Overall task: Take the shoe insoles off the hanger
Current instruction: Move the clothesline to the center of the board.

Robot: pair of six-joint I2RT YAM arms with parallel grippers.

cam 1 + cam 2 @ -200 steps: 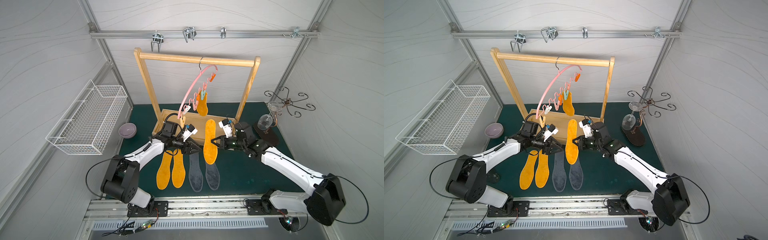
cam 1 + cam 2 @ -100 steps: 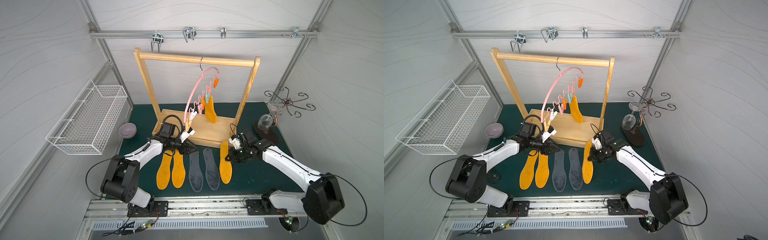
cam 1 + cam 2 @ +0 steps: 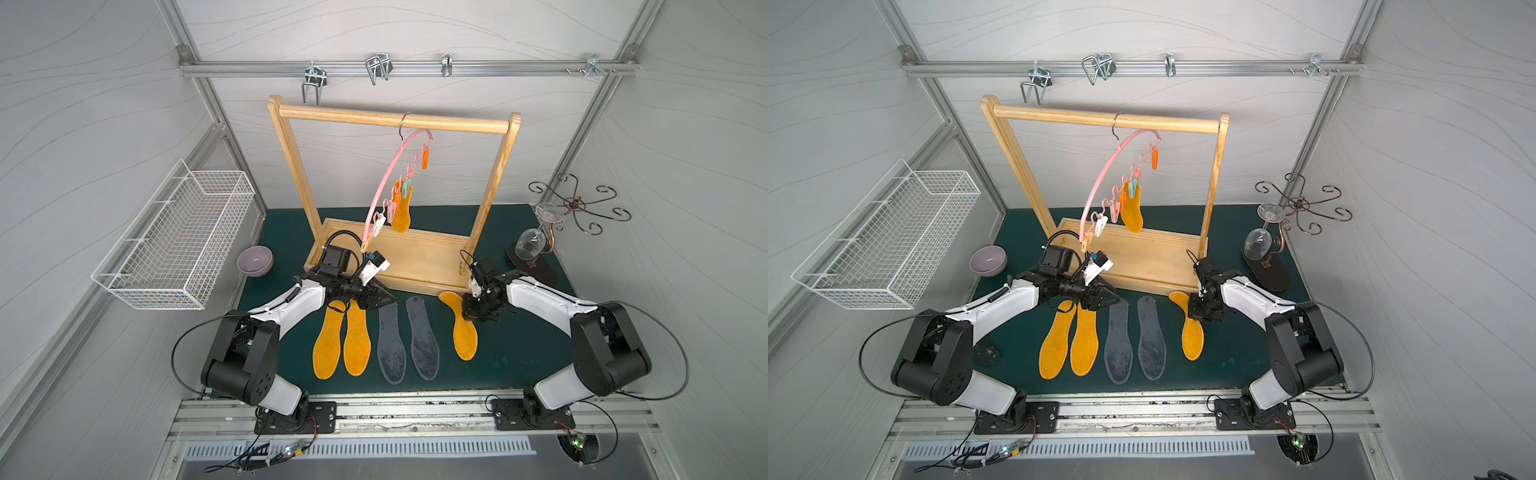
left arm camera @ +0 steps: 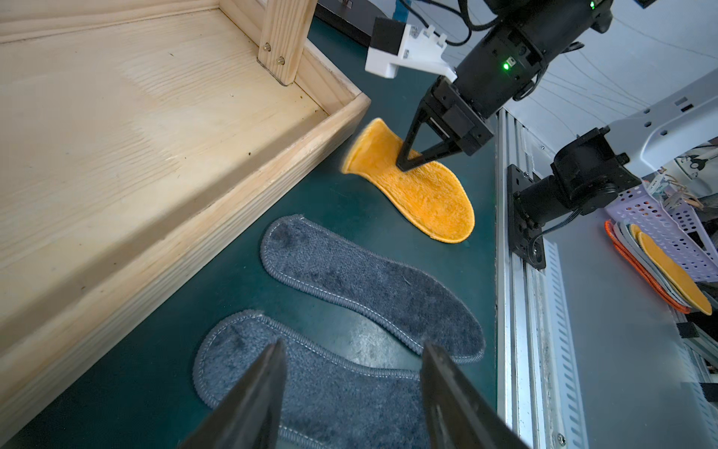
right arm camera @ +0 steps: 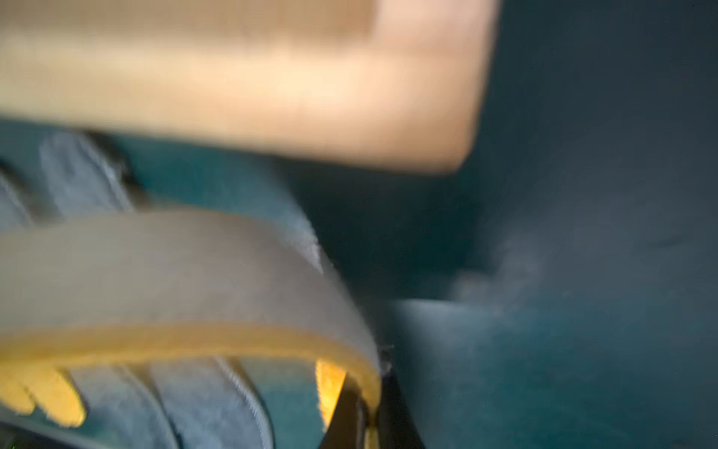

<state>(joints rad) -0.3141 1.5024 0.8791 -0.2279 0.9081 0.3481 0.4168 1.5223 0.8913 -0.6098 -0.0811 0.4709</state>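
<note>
Wooden rack [image 3: 390, 118] stood at the back of the bench [image 3: 519, 353]; pink hanger [image 3: 391, 166] hung tilted from its top bar, with 1 orange insole [image 3: 401, 216] clipped to it; 4 insoles [image 3: 422, 340] lay flat in a row on the bench, 2 orange and 2 grey; a 5th insole [image 4: 435, 198], orange, lay beside them, its rack-side end curled up, pinched by the closed right fingers [image 4: 406, 165]; left fingers [image 3: 380, 296] stood part-open and empty over a grey insole. Step in hand, by my judgement: laying down number 5; the next move calls for release, then a reach up to the last clip.
</note>
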